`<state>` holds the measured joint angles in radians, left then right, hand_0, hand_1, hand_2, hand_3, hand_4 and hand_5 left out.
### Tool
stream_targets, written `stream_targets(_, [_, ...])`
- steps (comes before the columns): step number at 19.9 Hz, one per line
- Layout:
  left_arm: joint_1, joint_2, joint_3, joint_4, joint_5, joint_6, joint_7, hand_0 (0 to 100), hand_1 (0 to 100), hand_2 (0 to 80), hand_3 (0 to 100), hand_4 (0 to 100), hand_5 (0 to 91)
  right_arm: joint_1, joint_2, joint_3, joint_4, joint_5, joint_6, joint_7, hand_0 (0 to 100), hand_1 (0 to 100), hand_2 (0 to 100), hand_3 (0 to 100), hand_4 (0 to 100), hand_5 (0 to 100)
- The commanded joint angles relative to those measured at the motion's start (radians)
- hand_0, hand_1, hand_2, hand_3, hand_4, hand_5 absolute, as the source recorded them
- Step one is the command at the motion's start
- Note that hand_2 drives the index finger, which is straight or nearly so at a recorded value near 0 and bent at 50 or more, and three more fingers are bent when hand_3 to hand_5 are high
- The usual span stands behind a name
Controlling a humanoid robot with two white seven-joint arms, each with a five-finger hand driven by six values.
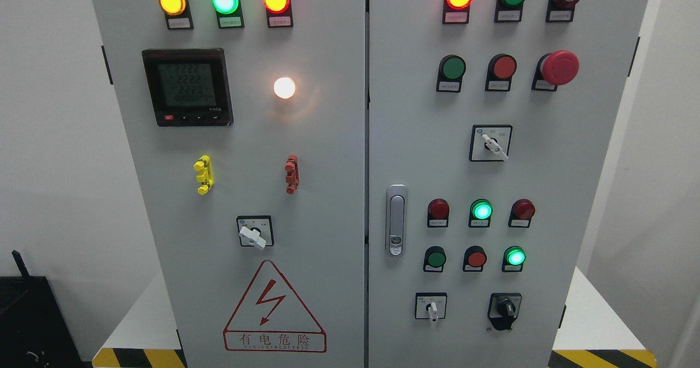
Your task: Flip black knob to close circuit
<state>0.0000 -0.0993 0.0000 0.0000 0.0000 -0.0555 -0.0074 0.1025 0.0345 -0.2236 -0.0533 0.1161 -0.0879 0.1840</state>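
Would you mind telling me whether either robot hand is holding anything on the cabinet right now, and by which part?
Nothing is held: neither hand is in view, and the black knob at the right door's lower right stands untouched.

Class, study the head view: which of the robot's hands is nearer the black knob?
Neither can be judged: no hand or arm shows in this view. The black knob sits at the lower right of the right door, right of the picture's middle, so the right arm would likely have the shorter reach.
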Motion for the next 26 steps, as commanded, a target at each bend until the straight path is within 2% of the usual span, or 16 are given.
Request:
stream_targets(1, [0.034,0.0,0.011,-0.034,0.008,0.0,0.0,0,0,0.0,5,3,0.0,-0.017,-0.041,0.038,-0.023,-0.001,0.017,0.0,0,0,0,0,0,0])
stream_targets(8, [0.034,0.0,0.011,-0.034,0.008,0.0,0.0,0,0,0.0,5,3,0.0,-0.017,-0.038,0.038,-0.023,-0.001,0.027,-0.001,0,0,0,0,0,0])
stream_targets(10, [0.034,0.0,0.011,-0.034,0.008,0.0,0.0,0,0,0.0,5,3,0.0,-0.017,-0.025,0.035,-0.046,-0.001,0.014,0.012,0,0,0,0,0,0])
stream_targets(11, [0.034,0.0,0.011,-0.034,0.008,0.0,0.0,0,0,0.0,5,3,0.0,-0.011,-0.015,0.032,-0.104,-0.001,0.005,0.031,0,0,0,0,0,0])
stream_targets(12, [0.034,0.0,0.011,-0.034,0.008,0.0,0.0,0,0,0.0,5,3,0.0,0.008,0.005,0.036,-0.191,-0.001,-0.018,0.048,0,0,0,0,0,0])
stream_targets(14, [0.034,0.0,0.011,-0.034,0.008,0.0,0.0,0,0,0.0,5,3,0.0,0.133,0.033,0.041,-0.459,0.0,-0.076,0.058,0,0,0,0,0,0])
stream_targets(15, [0.034,0.0,0.011,-0.034,0.009,0.0,0.0,0,0,0.0,5,3,0.0,0.193,0.038,0.053,-0.622,0.007,-0.078,0.074,0,0,0,0,0,0])
stream_targets(17, [0.034,0.0,0.011,-0.034,0.008,0.0,0.0,0,0,0.0,5,3,0.0,0.258,0.061,0.104,-0.901,-0.003,-0.079,0.147,0,0,0,0,0,0])
stream_targets(18, [0.034,0.001,0.011,-0.034,0.008,0.0,0.0,0,0,0.0,5,3,0.0,0.285,0.064,0.111,-1.031,-0.004,-0.085,0.169,0,0,0,0,0,0])
stream_targets(22, [0.034,0.0,0.011,-0.034,0.008,0.0,0.0,0,0,0.0,5,3,0.0,0.335,0.064,0.15,-1.529,-0.029,-0.082,0.164,0,0,0,0,0,0])
stream_targets(23, [0.034,0.0,0.011,-0.034,0.008,0.0,0.0,0,0,0.0,5,3,0.0,0.336,0.064,0.15,-1.638,-0.038,-0.081,0.158,0,0,0,4,0,0])
stream_targets(24, [0.034,0.0,0.011,-0.034,0.008,0.0,0.0,0,0,0.0,5,3,0.0,0.336,0.064,0.148,-1.736,-0.039,-0.079,0.147,0,0,2,9,6,0])
stream_targets(26, [0.034,0.0,0.011,-0.034,0.008,0.0,0.0,0,0,0.0,5,3,0.0,0.336,0.064,0.147,-1.897,-0.038,-0.081,0.114,0,4,15,28,24,3])
